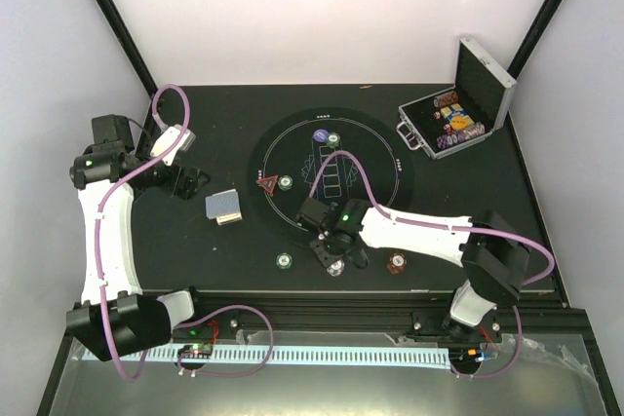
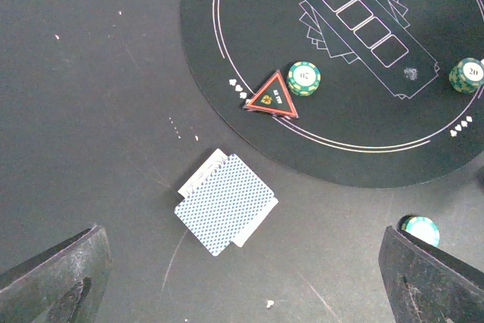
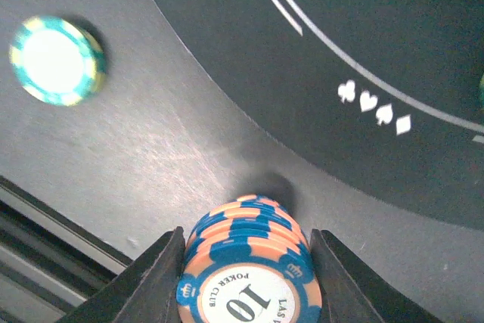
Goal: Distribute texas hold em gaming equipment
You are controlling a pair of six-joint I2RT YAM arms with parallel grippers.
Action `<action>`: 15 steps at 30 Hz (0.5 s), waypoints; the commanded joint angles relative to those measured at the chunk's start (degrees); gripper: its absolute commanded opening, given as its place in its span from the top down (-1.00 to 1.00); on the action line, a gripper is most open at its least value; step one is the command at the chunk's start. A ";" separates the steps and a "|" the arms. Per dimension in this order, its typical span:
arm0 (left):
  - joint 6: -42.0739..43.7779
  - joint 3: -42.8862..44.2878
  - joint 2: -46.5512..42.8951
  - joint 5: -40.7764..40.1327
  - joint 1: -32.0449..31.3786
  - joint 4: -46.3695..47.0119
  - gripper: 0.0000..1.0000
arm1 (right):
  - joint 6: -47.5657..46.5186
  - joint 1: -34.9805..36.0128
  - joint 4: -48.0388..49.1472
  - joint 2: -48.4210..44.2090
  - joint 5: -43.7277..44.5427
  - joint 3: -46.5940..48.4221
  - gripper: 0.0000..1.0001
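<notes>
My right gripper (image 3: 248,281) is shut on a stack of orange-and-blue chips (image 3: 249,251) marked 10, standing on the table just off the black mat's (image 3: 355,28) near edge. In the top view this gripper (image 1: 332,262) points down between a green chip (image 1: 284,261) and a red-brown chip (image 1: 397,263). A pile of blue-backed cards (image 2: 225,202) lies ahead of my open, empty left gripper (image 2: 242,285). On the mat a red triangle marker (image 2: 272,96) lies beside a green chip (image 2: 304,78). A purple button disc (image 1: 320,135) sits at the far side.
An open silver case (image 1: 458,114) holding more chips stands at the back right. Another green chip (image 2: 467,75) lies on the mat's right side. A green chip (image 3: 57,60) lies on the table left of my right gripper. The table's front rail runs close behind it.
</notes>
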 commanded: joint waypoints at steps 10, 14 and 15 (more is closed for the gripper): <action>0.74 1.94 -0.51 1.10 0.32 -1.30 -0.98 | -7.73 -3.68 -3.74 17.20 2.45 26.11 0.16; 0.74 2.13 -0.51 1.06 0.37 -1.34 -0.98 | -8.64 -6.09 -4.45 25.63 1.83 35.75 0.16; 0.74 2.12 -0.46 1.08 0.37 -1.33 -0.98 | -8.70 -6.60 -4.62 28.13 1.60 37.66 0.16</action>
